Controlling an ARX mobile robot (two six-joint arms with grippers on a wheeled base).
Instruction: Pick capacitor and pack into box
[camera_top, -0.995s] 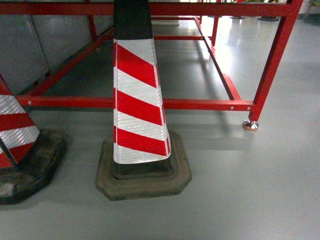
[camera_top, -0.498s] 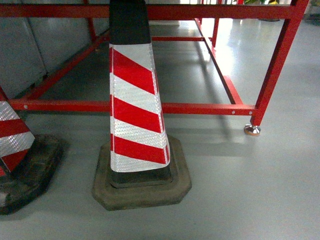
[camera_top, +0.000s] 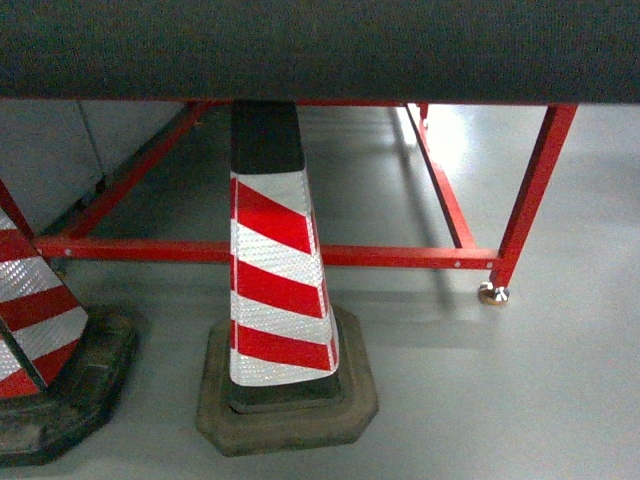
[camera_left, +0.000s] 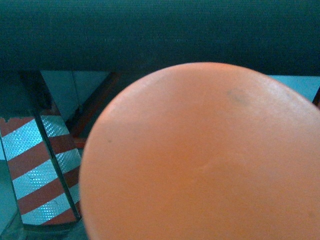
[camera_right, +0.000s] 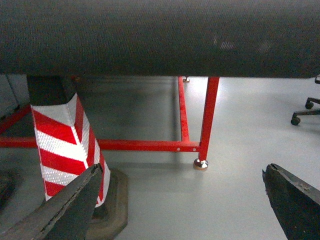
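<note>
The box doesn't show in any view. My right gripper (camera_right: 182, 170) hangs open above bare grey floor, its two dark fingers (camera_right: 75, 200) wide apart with nothing between them. In the left wrist view a blurred orange rounded thing (camera_left: 200, 155), most likely the capacitor, sits right against the lens and hides the left gripper's jaws. The head view shows no gripper or arm.
A dark table edge (camera_top: 320, 50) spans the top of the head view. Under it stand a red metal frame (camera_top: 400, 256) with a foot (camera_top: 491, 293), a red-and-white cone (camera_top: 275, 280) on a rubber base, and a second cone (camera_top: 30, 310) at left. A chair base (camera_right: 307, 107) is far right in the right wrist view.
The head view has shifted: the dark table edge now covers the top of the picture, and the cone and red frame sit lower and look a little smaller.
</note>
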